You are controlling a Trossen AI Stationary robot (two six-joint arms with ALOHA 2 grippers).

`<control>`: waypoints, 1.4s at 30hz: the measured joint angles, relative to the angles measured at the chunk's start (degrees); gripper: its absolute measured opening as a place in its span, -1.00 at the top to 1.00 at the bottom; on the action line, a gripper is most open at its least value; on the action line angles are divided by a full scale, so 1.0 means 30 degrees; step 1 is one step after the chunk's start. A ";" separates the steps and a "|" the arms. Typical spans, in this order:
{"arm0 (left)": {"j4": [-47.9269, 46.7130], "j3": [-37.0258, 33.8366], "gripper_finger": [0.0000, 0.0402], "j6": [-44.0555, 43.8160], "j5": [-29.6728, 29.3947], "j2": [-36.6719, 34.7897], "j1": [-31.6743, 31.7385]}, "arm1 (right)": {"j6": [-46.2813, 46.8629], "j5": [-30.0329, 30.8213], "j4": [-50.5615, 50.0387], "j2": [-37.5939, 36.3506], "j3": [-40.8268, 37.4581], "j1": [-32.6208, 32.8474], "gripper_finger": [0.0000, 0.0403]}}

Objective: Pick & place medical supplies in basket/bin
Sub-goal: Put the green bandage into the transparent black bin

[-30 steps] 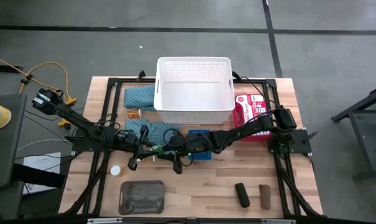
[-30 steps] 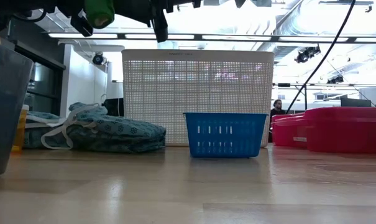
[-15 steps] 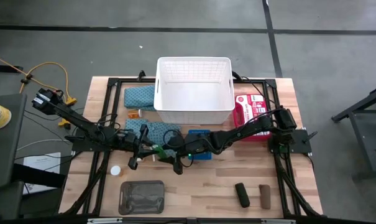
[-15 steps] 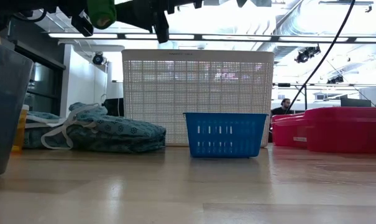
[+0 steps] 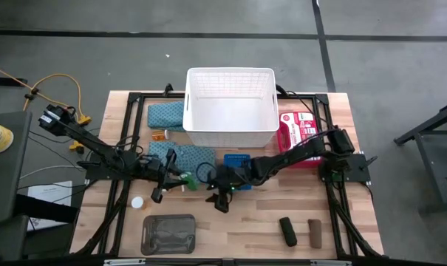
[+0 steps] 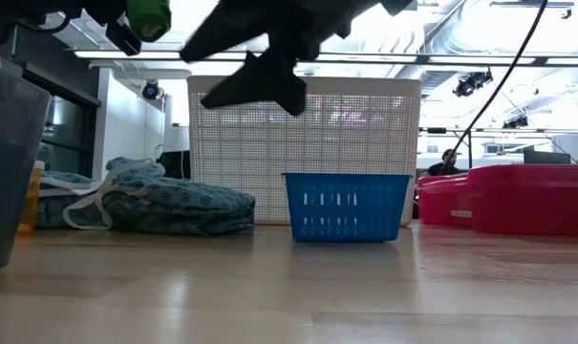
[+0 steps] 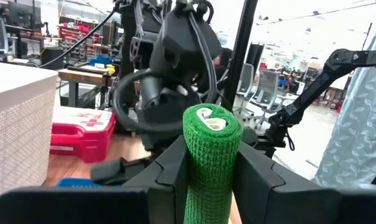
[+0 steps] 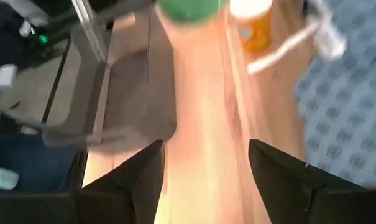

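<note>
The left gripper [image 7: 211, 180] is clamped on the green roll [image 7: 211, 155], held upright at lower centre of the left wrist view, above the table. The roll looks light, soft and squashy; the mid-length hold suits it. The right gripper [image 8: 206, 162] hangs spread and empty. The high view shows the white basket [image 5: 230, 133] at upper centre.

Bright green textured roll [image 7: 211, 163], white core, centre of the left wrist view, between black claw fingers [image 7: 175, 174].
White grid-sided plastic basket [image 5: 230, 109], upper centre of the high view.
Teal-blue patterned folded cloth [image 5: 165, 115], left of it; white strings.
Small blue slotted basket [image 6: 346, 206], centre of the low view.
Red plastic case [image 5: 297, 131], white label.
Orange vial [image 8: 253, 25], white cap.
Pale wood tabletop [image 5: 245, 222].
Grey flat tray [image 5: 168, 233], lower left.
</note>
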 joint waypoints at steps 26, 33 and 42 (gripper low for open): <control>-0.1400 -0.0005 0.55 -0.0003 0.0068 -0.0248 -0.3733 | -0.0003 0.0495 0.0539 0.0000 0.0004 0.0077 -0.10; -0.1480 -0.0001 0.55 -0.0022 -0.0400 -0.0247 -0.5741 | -0.0003 0.0495 0.0546 0.0000 0.0004 0.0077 -0.10; -0.1727 -0.0007 0.55 -0.0109 -0.0641 -0.0240 -0.7525 | -0.0008 0.0495 0.0546 0.0000 0.0004 0.0077 -0.10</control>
